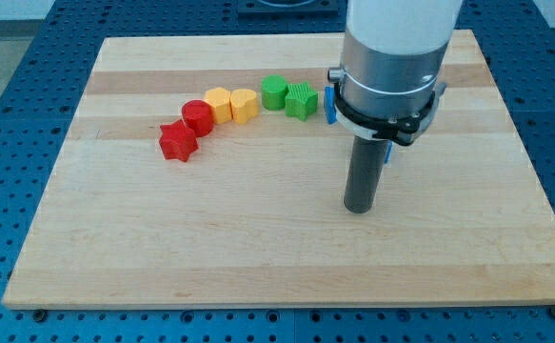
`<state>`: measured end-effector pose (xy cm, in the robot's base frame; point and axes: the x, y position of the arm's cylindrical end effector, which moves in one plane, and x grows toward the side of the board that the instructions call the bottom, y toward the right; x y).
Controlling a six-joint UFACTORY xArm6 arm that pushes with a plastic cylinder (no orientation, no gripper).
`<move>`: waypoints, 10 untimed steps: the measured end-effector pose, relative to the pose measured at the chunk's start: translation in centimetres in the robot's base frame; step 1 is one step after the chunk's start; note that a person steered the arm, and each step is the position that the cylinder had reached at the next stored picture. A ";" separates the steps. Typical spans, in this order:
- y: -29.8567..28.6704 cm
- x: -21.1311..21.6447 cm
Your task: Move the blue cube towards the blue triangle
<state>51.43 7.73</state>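
While the red star, red round block, two yellow blocks and two green blocks curve left to right, only blue slivers peek from behind the arm, shapes and pointing unclear. The rod ends at my tip, touching no block, below the blue bits; it has no hand to open or close.
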 end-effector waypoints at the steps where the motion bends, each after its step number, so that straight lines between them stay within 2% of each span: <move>1: 0.0 0.0; 2: 0.3 -4.1; 3: 0.3 -5.3; 4: 0.3 -5.3; 6: 5.2 -4.9; 10: 2.3 -7.0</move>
